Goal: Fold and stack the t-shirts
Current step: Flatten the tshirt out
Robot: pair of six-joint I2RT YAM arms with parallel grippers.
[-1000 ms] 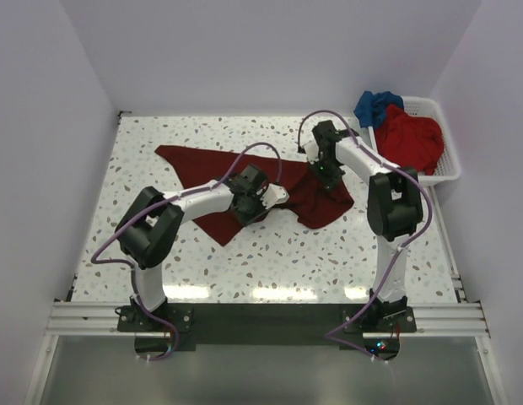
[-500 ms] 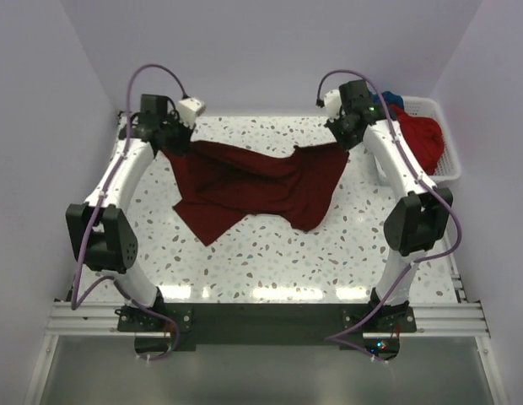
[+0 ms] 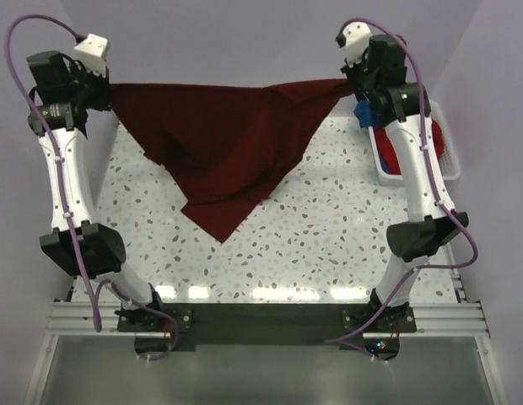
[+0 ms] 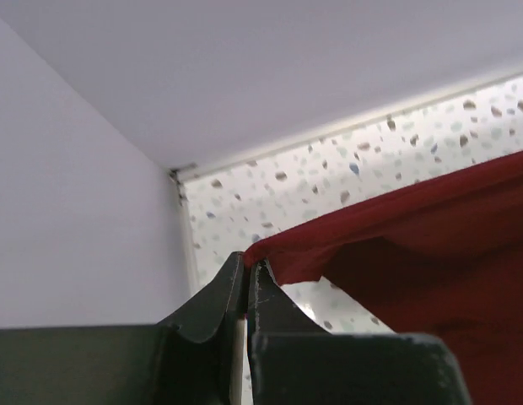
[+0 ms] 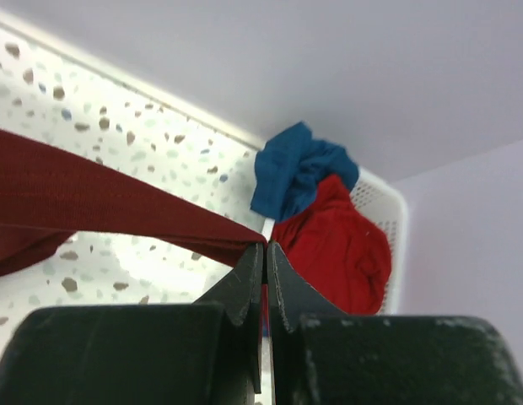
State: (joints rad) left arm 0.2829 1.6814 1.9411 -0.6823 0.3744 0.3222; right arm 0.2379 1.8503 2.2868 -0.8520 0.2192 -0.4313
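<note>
White arms (image 3: 66, 177), black joints (image 3: 82, 249), purple cables (image 3: 8, 46), seemingly black hands (image 4: 247, 263).

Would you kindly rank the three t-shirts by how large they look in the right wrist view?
Largest: the maroon t-shirt, though it is nearest the camera.
Next: the red t-shirt.
Smallest: the blue t-shirt, only slightly smaller; both are bunched up.
</note>
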